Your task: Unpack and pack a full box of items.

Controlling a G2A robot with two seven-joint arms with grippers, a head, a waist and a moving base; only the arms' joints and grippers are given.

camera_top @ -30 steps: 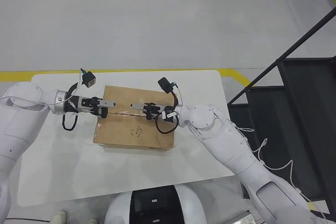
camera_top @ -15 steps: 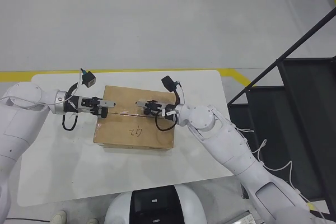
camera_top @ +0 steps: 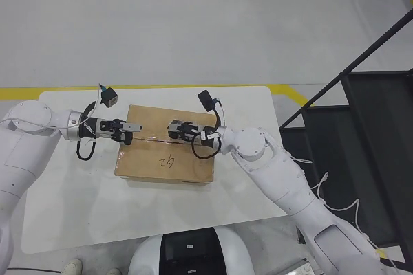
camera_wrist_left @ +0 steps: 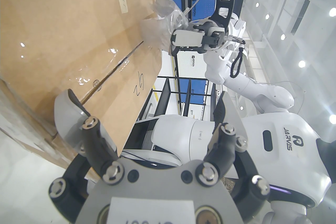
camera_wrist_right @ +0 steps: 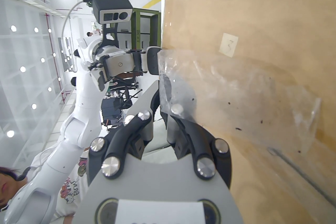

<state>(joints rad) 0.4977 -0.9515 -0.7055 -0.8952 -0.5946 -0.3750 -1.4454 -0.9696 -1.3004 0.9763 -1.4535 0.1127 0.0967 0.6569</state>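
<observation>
A shut cardboard box lies in the middle of the white table, with clear tape along its top seam. My right gripper hovers over the seam near the box's middle, shut on a loose, crumpled strip of clear tape that is peeled up from the lid. In the left wrist view that tape bunches at the right gripper. My left gripper sits at the seam's left end, open, with nothing between its fingers. The box lies beside it.
A black metal stair frame stands off the table's right side. A yellow floor line runs behind the table. Bare table surface lies in front of and to the left of the box.
My right gripper has shifted slightly along the seam and turned a little, and has just closed on the tape. The left arm has not moved.
</observation>
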